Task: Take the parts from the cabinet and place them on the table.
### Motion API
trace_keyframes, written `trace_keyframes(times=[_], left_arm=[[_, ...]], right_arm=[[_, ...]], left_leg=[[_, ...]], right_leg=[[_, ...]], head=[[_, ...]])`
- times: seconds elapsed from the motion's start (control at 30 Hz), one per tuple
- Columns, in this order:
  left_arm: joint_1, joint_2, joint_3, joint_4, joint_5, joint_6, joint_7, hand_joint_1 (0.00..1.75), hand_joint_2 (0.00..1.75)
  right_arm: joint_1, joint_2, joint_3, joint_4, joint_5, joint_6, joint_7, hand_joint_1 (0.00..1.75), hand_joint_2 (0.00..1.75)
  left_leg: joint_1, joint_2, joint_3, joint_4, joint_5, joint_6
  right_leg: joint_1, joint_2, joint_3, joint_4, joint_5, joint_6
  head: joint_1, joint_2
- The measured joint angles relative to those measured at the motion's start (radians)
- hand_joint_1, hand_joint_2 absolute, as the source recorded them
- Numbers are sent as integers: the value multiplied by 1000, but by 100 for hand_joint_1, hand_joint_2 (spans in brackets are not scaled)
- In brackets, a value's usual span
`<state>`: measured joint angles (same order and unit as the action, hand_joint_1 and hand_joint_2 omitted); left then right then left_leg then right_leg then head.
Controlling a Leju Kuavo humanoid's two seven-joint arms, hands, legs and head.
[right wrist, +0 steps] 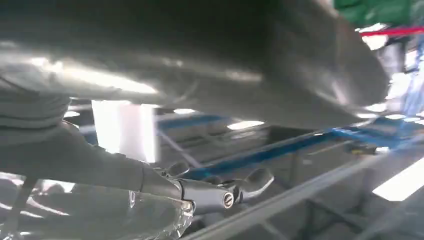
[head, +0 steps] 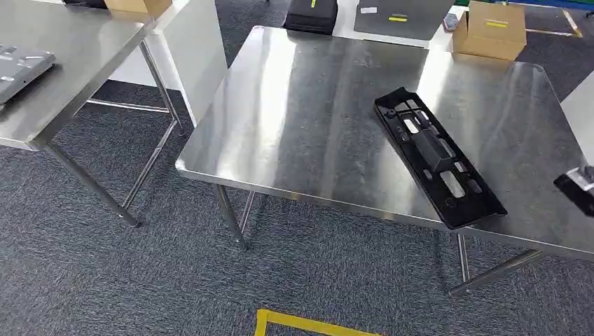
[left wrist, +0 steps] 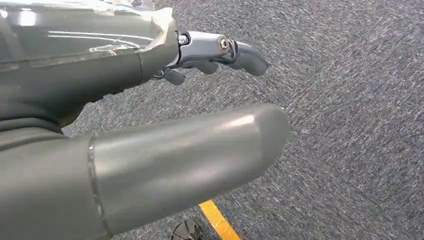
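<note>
**Resting on steel: one part delivered**

Item: long black part (head: 438,157), flat on the table (head: 294,119), long axis running from mid-table toward the near right edge. Right hand (head: 578,187) is nearer, just beside that end; its fingers (right wrist: 250,182) are apart, holding nothing. Left hand (left wrist: 150,150) hangs over grey carpet (head: 105,280), fingers (left wrist: 245,55) released. Judged: this placement done.
</note>
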<state>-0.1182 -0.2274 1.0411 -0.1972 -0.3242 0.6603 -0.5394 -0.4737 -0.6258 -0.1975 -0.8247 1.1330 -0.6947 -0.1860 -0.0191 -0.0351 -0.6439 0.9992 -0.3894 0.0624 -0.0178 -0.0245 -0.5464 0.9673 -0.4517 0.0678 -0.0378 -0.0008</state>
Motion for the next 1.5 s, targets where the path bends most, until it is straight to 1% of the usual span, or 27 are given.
trace_keyframes(times=[0.03, 0.07, 0.1, 0.13, 0.17, 0.2, 0.23, 0.27, 0.37, 0.47, 0.53, 0.57, 0.67, 0.83, 1.0, 1.1, 1.2, 1.3, 1.33, 1.37, 1.4, 1.43, 1.47, 1.5], left_arm=[[0, -2, 3, 0, 2, -1, -8, 0, 0], [1, -2, 5, 0, 4, -3, -13, 0, 0], [1, -4, 7, 0, 11, -3, -18, 0, 0], [2, -4, 9, 0, 17, -1, -20, 0, 0], [1, -4, 12, 0, 23, 2, -21, 0, 0], [2, -5, 17, 0, 29, 6, -21, 0, 0], [2, -6, 23, 0, 32, 11, -21, 0, 0], [2, -7, 26, 0, 38, 14, -21, 0, 0], [2, -11, 34, 0, 43, 23, -22, 0, 0], [-1, -13, 36, 0, 43, 22, -29, 0, 0], [-1, -13, 36, 0, 39, 10, -30, 0, 0], [0, -13, 36, 0, 31, 6, -29, 0, 0], [-2, -13, 37, 0, 19, 1, -21, 0, 0], [-2, -13, 36, 0, 14, 1, -2, 0, 0], [-2, -13, 36, 0, 12, 5, 12, 0, 0], [-3, -13, 36, 0, 10, 6, 28, 0, 0], [-2, -13, 36, 0, 7, 8, 43, 0, 0], [-8, -13, 36, 0, 12, -1, 73, 0, 0], [-11, -13, 36, 0, 11, -1, 92, 0, 0], [-16, -13, 36, 0, 4, -1, 111, 0, 0], [-21, -13, 31, 0, -16, -1, 137, 0, 0], [-24, -12, 23, 0, -35, -10, 158, 0, 0], [-26, -11, 13, 0, -61, -28, 183, 0, 0], [-28, -10, -2, 0, -87, -47, 211, 0, 0]], right_arm=[[79, 43, -75, -91, -11, -2, -57, 0, 0], [148, 90, -139, -155, -22, -3, -130, 0, 0], [206, 158, -217, -228, -36, -4, -222, 0, 0], [261, 238, -308, -303, -48, -5, -361, 0, 0], [298, 306, -385, -359, -46, -6, -454, 0, 0], [334, 380, -462, -406, -38, -6, -504, 0, 0], [364, 431, -513, -453, -30, -6, -509, 0, 0], [392, 482, -561, -495, -36, -6, -509, 0, 0], [452, 595, -648, -573, -56, -6, -509, 0, 0], [482, 654, -695, -619, -72, -6, -509, 0, 0], [511, 666, -704, -633, -114, -6, -468, 0, 0], [523, 675, -706, -636, -139, -6, -464, 0, 0], [529, 727, -736, -635, -163, -6, -502, 0, 0], [536, 796, -784, -601, -237, -6, -507, 0, 0], [529, 840, -851, -484, -177, -6, -509, 0, 0], [503, 845, -914, -379, -89, -6, -509, 0, 0], [480, 855, -963, -304, 7, -6, -509, 0, 0], [445, 857, -1053, -167, 116, -6, -506, 0, 0], [432, 857, -1088, -127, 172, -6, -492, 0, 0], [417, 852, -1129, -58, 245, -6, -451, 0, 0], [406, 846, -1170, 8, 290, -6, -384, 0, 0], [399, 841, -1190, 93, 342, -5, -265, 0, 0], [396, 834, -1201, 152, 348, -3, -178, 0, 0], [390, 832, -1210, 237, 351, 26, -104, 0, 0]], left_leg=[[1, -1, 0, 0, -1, 0], [1, -4, 0, 0, -1, -1], [1, -5, 0, 0, -1, -1], [3, -5, 1, 0, -3, -3], [3, -5, 1, 0, -3, -3], [3, -5, 1, 0, -3, -3], [3, -5, 1, 0, -3, -3], [3, -4, 2, 0, -5, -5], [5, 0, 7, 0, -10, -11], [4, 8, 8, -1, -11, -12], [4, 8, 9, -1, -12, -11], [4, 8, 9, -1, -12, -11], [3, 12, 10, 0, -13, -11], [4, 13, 11, -1, -14, -12], [5, 13, 12, -1, -14, -12], [5, 14, 13, -1, -15, -13], [5, 15, 13, -1, -15, -13], [5, 15, 13, -1, -15, -13], [6, 15, 13, -1, -15, -13], [6, 15, 14, -1, -15, -13], [6, 15, 14, -1, -15, -13], [6, 15, 14, -1, -15, -13], [6, 15, 14, -1, -15, -13], [6, 15, 14, -1, -15, -13]], right_leg=[[2, -1, 1, 0, -1, -1], [1, -5, 1, 0, -2, -2], [2, -6, 2, 0, -2, -2], [2, -6, 1, 0, -4, -4], [2, -6, 1, 0, -5, -3], [2, -6, 0, 0, -6, -2], [2, -6, 0, 0, -7, -4], [2, -6, 0, 0, -7, -4], [2, 1, -6, 0, -10, -8], [1, 8, -7, 0, -10, -8], [1, 8, -6, 0, -10, -8], [1, 8, -6, 0, -10, -8], [1, 11, -7, 0, -10, -8], [-2, 12, -7, 0, -10, -9], [-2, 12, -6, 0, -11, -10], [-2, 13, -6, 0, -11, -10], [-2, 14, -7, 0, -11, -10], [-2, 14, -6, 0, -11, -10], [-2, 15, -6, 0, -11, -11], [-2, 15, -6, 0, -11, -11], [-2, 15, -6, 0, -11, -11], [-2, 15, -5, 0, -11, -11], [-2, 15, -5, 0, -12, -11], [-1, 15, -5, 0, -11, -11]], head=[[3, 0], [4, 0], [1, 0], [5, 0], [4, 0], [5, 0], [4, 0], [5, 0], [5, 0], [5, 0], [5, 0], [6, 0], [5, 0], [5, 0], [5, 0], [5, 0], [5, 0], [5, 0], [5, 0], [5, 0], [5, 0], [6, 0], [5, 0], [6, 0]])
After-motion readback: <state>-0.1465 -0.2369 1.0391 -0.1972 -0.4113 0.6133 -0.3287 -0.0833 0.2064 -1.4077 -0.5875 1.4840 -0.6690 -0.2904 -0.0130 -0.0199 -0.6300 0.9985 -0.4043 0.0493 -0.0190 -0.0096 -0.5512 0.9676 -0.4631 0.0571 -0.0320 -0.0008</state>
